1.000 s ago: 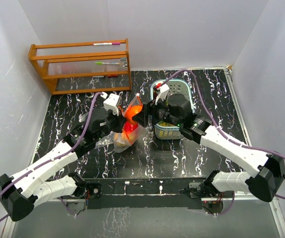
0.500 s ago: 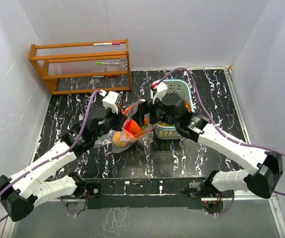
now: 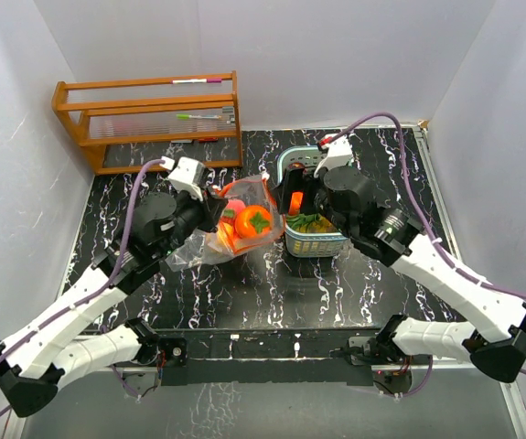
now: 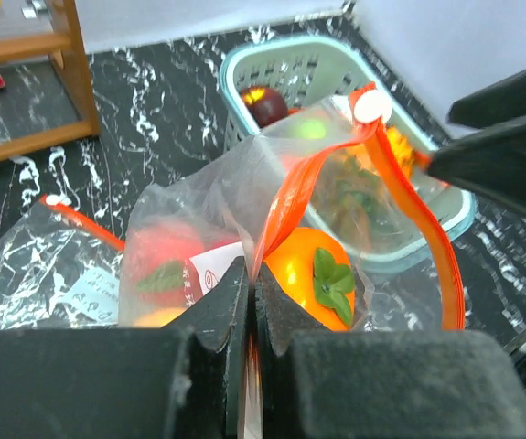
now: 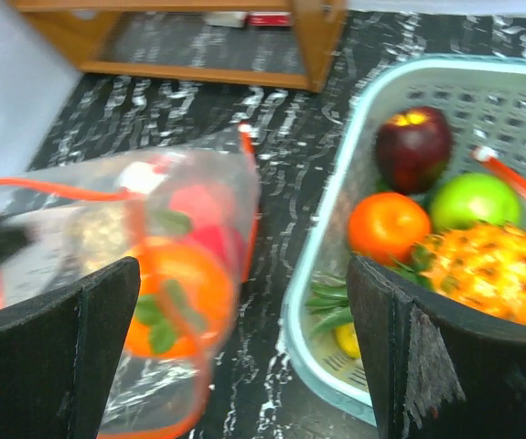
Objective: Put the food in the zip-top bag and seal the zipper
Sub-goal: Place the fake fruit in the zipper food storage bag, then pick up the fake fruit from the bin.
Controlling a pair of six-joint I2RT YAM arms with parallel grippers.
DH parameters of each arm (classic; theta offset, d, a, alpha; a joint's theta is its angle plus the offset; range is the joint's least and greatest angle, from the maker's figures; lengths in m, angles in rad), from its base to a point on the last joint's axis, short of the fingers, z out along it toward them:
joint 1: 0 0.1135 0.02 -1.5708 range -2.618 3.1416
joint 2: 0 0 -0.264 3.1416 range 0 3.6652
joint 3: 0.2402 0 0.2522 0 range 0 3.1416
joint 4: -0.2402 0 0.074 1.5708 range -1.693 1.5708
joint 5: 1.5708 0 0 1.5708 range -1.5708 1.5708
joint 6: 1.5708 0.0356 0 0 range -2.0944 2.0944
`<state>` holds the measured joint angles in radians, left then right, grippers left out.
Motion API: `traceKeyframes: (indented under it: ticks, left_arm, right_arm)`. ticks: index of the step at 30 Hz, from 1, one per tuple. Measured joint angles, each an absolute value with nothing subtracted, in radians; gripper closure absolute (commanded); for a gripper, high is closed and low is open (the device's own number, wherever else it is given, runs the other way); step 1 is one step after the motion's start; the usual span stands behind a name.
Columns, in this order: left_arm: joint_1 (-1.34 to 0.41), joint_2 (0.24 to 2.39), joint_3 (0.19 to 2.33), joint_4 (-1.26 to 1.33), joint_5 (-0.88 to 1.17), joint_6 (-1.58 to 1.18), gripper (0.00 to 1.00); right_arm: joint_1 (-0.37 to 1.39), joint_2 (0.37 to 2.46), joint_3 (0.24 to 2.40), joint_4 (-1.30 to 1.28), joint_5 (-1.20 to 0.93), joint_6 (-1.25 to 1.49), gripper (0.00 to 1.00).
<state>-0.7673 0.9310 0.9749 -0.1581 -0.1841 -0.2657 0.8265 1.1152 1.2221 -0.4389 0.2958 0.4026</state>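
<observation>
Since the black marbled counter [image 3: 272, 293] carries the teal plastic basket [image 3: 317, 245] just right of the clear zip-top plastic bag [image 4: 198, 210], my released right end effector [image 5: 244, 347], hanging between them, is nearer the basket's toy fruits [image 5: 491, 270], which lie to its right. My left end effector [image 4: 251, 302] is clenched on the bag's orange zipper rim [image 4: 285, 201], an orange toy fruit [image 4: 313, 283] inside.

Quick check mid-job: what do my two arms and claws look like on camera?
The left arm and right arm have white link shells and black joints. A purple cable runs along each to a white box at the wrist. The left claw and right claw each have two blocky matte-black fingers.
</observation>
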Motion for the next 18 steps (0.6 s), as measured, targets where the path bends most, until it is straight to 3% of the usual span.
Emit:
traceKeyframes:
  ticks: [5, 9, 18]
  left_arm:
    - [-0.767, 0.905, 0.955, -0.105, -0.193, -0.319, 1.00]
    - [-0.758, 0.910, 0.820, -0.058, -0.190, -0.369, 1.00]
    - [-0.745, 0.949, 0.795, -0.052, -0.131, -0.424, 1.00]
  right_arm:
    - [0.718, 1.215, 1.266, -0.516, 0.376, 0.432, 0.02]
    - [0.610, 1.333, 1.269, -0.531, 0.393, 0.442, 0.02]
    - [0.505, 1.485, 1.270, -0.420, 0.293, 0.390, 0.02]
